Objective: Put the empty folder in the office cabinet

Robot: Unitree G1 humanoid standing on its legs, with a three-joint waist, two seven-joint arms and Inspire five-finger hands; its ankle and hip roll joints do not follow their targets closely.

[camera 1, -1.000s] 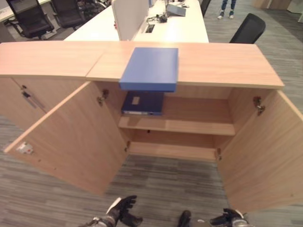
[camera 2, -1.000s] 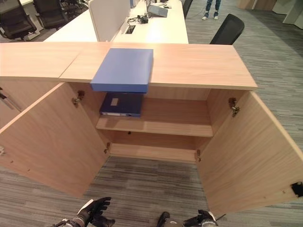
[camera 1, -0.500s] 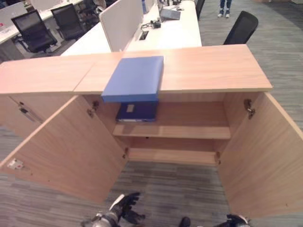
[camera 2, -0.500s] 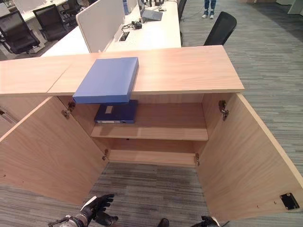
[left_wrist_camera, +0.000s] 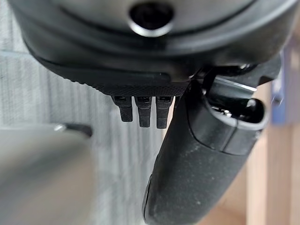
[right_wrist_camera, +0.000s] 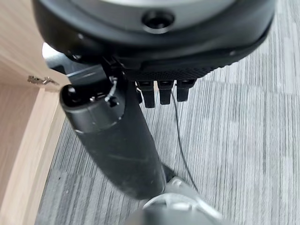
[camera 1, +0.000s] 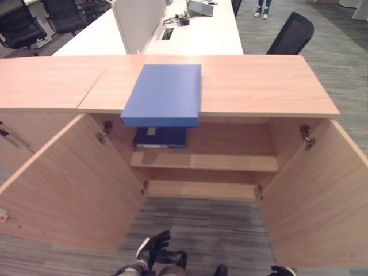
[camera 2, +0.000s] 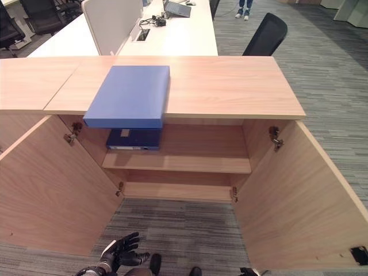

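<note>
A light blue folder (camera 1: 164,94) lies flat on the wooden cabinet's top (camera 1: 264,86), its near end jutting over the front edge. Both cabinet doors stand wide open. Inside, a darker blue folder (camera 1: 160,138) lies at the left of the upper shelf (camera 1: 230,161); the rest of that shelf and the lower shelf (camera 1: 201,188) are bare. My left hand (camera 1: 154,248) hangs low over the carpet in front of the cabinet, fingers spread and holding nothing. My right hand (right_wrist_camera: 117,140) is also low, by the right door, fingers straight and holding nothing.
The open left door (camera 1: 69,190) and right door (camera 1: 316,201) flank the space in front of the shelves. Behind the cabinet stands a white desk with a divider (camera 1: 137,17) and a laptop (camera 1: 200,8). A black chair (camera 1: 290,34) and a person's legs (camera 1: 263,7) are further back.
The whole picture has shifted, so the camera has moved. The folders lie where they were, and both hands stay low in front of the cabinet.
</note>
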